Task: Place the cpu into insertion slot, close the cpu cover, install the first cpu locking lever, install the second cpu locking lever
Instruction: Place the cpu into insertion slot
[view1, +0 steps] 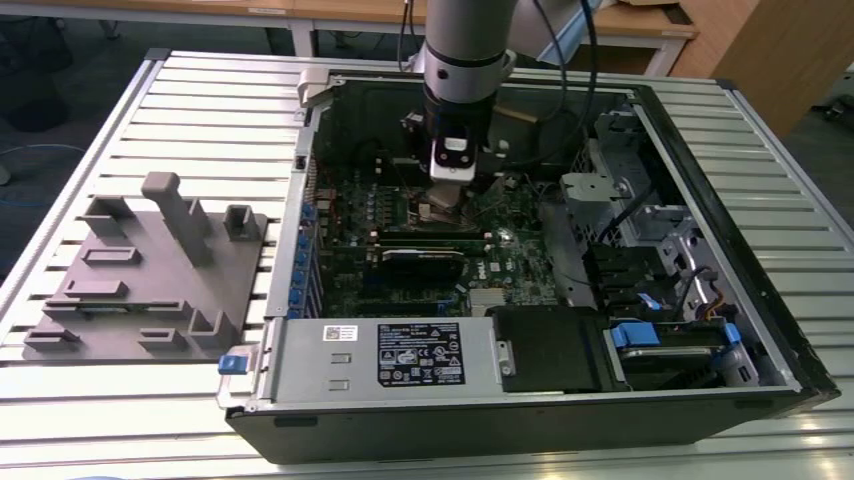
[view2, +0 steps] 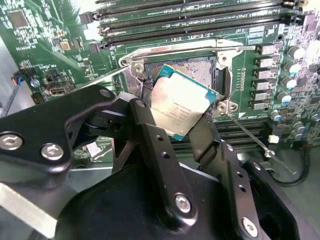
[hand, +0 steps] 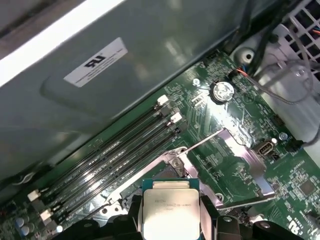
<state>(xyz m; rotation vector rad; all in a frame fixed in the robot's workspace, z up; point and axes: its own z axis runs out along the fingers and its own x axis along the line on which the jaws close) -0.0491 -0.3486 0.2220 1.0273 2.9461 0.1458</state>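
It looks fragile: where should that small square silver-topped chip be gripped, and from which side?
Probably by two opposite thin edges, from above, as the jaws hold the small flat silver-topped chip now: being flat, its underside stays free to settle into the square black-framed socket.

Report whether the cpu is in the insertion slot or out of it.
Out. The gripper holds the cpu over the insertion slot, askew to its frame, bare contacts showing beside it; the cpu cover stands open.
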